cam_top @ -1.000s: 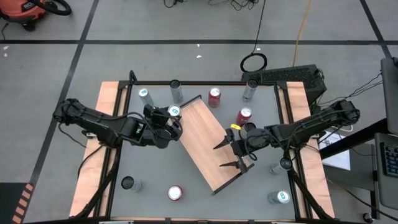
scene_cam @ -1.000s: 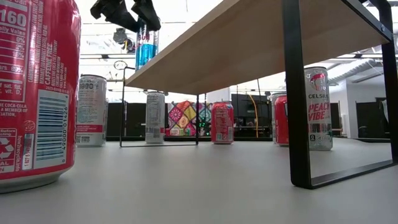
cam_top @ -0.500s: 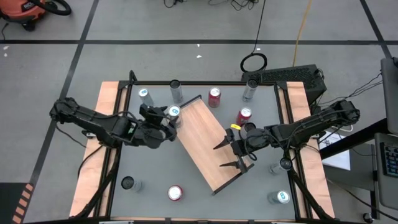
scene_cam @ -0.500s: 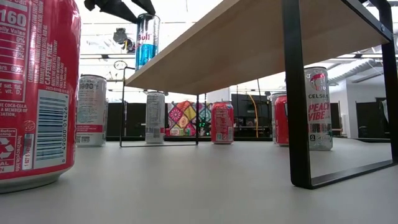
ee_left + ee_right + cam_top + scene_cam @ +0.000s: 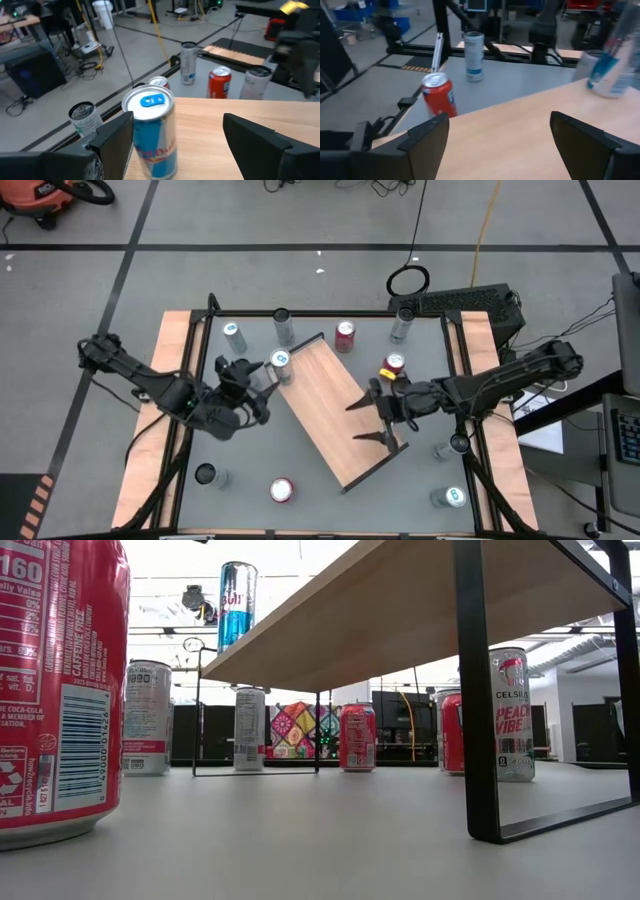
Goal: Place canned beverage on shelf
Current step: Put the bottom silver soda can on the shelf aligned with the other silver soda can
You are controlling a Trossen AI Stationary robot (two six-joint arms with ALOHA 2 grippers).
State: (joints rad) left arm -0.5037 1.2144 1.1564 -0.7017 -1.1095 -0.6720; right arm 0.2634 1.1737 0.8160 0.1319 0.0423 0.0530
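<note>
The shelf [image 5: 335,415] is a light-brown board on black legs, lying slantwise mid-table; the low view shows its underside [image 5: 400,610]. A blue-and-silver can [image 5: 281,362] stands upright by its base on the shelf's far-left corner, also in the low view [image 5: 237,605] and the left wrist view [image 5: 152,132]. My left gripper [image 5: 255,380] is open just left of the can and clear of it. My right gripper [image 5: 358,422] is open and empty above the shelf's right edge, with the board below its fingers [image 5: 520,135].
Several cans stand on the table around the shelf: red ones [image 5: 345,335], [image 5: 392,365], [image 5: 281,490], silver ones [image 5: 283,325], [image 5: 403,325], [image 5: 233,335], and others near the front corners [image 5: 207,475], [image 5: 455,497]. A red can [image 5: 60,690] fills the low view's left.
My left gripper has let go of the blue can's top and drawn back toward the table's left and near edges, leaving the low view. The can stays upright on the shelf's corner. My right gripper has shifted a little toward the far edge.
</note>
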